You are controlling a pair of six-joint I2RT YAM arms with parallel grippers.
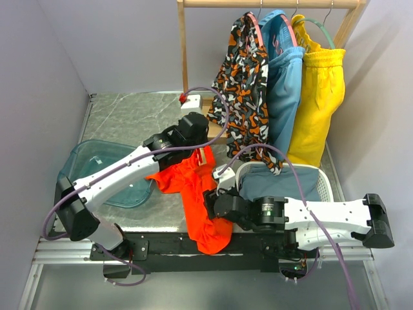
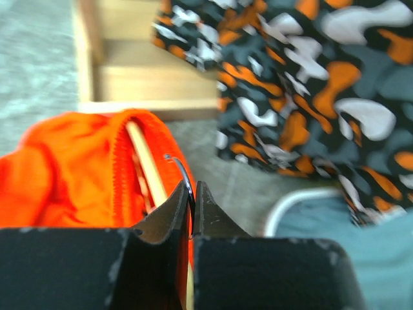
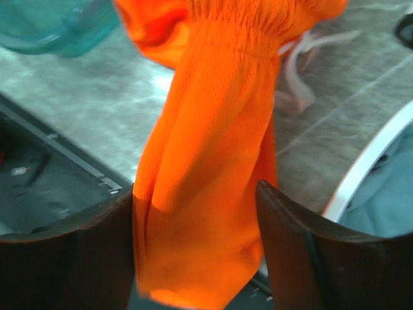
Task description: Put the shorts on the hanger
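Observation:
The orange-red shorts (image 1: 200, 194) hang from their gathered waistband near my left gripper (image 1: 201, 144), with one leg drooping past the table's front edge. In the left wrist view my left gripper (image 2: 191, 188) is shut on the thin metal hook (image 2: 183, 169) of the hanger. The hanger's tan wooden rim (image 2: 147, 165) runs inside the shorts' waistband (image 2: 119, 168). My right gripper (image 1: 210, 201) is beside the hanging leg. In the right wrist view it (image 3: 197, 223) is open, with the shorts' leg (image 3: 213, 161) hanging between its fingers (image 3: 303, 239).
A teal bin (image 1: 87, 169) sits at the left. A white basket (image 1: 326, 184) with grey-blue cloth sits at the right. On the wooden rack (image 1: 182, 45) behind hang patterned shorts (image 1: 242, 90), a blue garment (image 1: 284, 90) and yellow shorts (image 1: 319, 97).

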